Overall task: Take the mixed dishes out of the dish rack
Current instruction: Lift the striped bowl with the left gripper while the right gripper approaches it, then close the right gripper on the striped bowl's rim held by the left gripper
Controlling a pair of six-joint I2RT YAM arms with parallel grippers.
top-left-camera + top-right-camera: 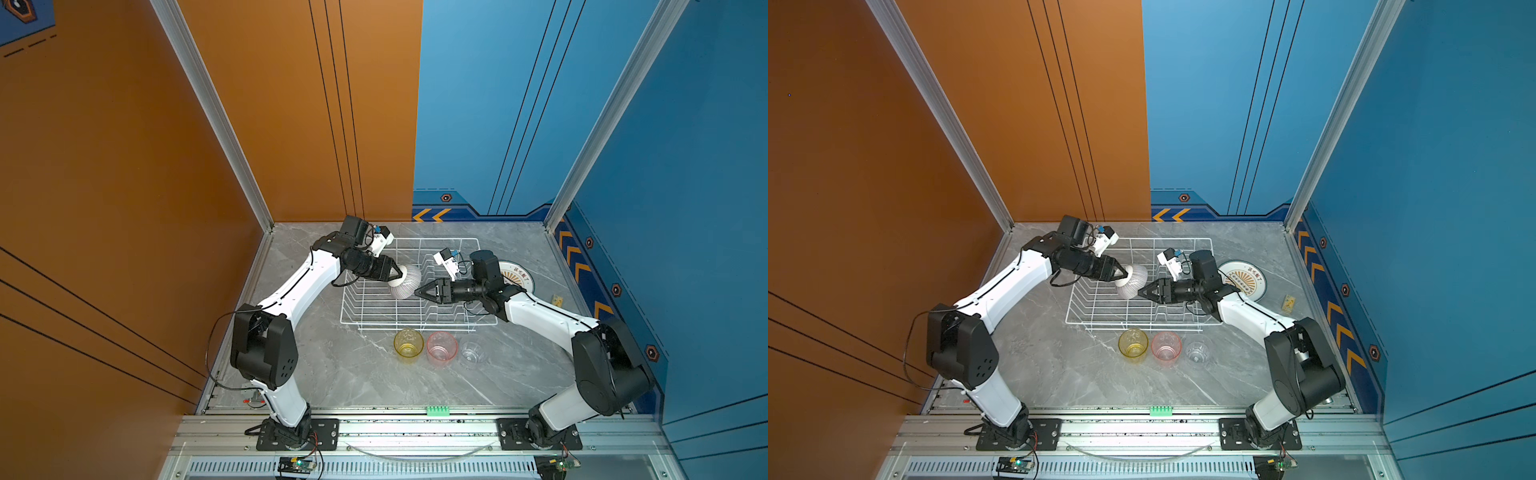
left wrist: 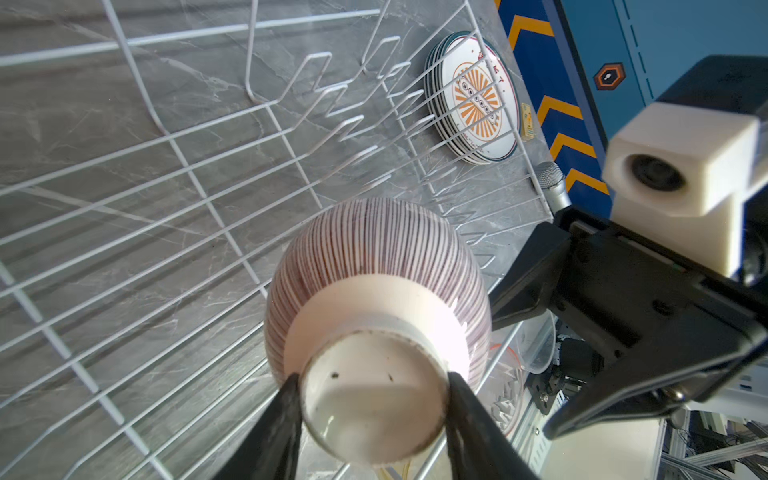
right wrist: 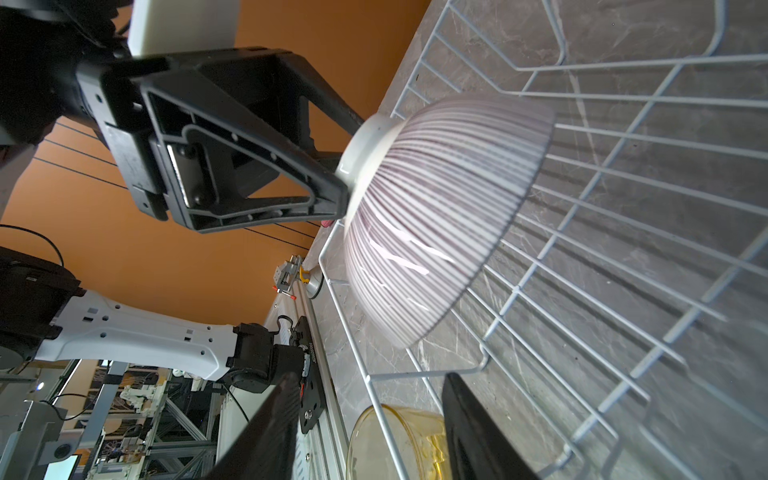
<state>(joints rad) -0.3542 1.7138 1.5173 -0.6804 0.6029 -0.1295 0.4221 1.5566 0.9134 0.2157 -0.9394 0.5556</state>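
In both top views the left tool (image 1: 398, 274) clamps the foot of the bowl (image 1: 410, 283), which is tipped on its side over the rack (image 1: 436, 240). The right tool (image 1: 418, 291) sits just beside the bowl's rim. Three tumblers (image 1: 441, 348) stand on the counter (image 1: 353, 374), nearer the arm bases than either tool.

The left wrist view adds fingers (image 2: 286, 415) pinching the foot ring. Beyond the right tool it shows the plates (image 2: 478, 99) as a stack, and a microphone (image 2: 552, 183) that the top views hide.

The right wrist view shows the right tool released: its fingers (image 3: 469, 432) are spread with nothing between them, short of the bowl.
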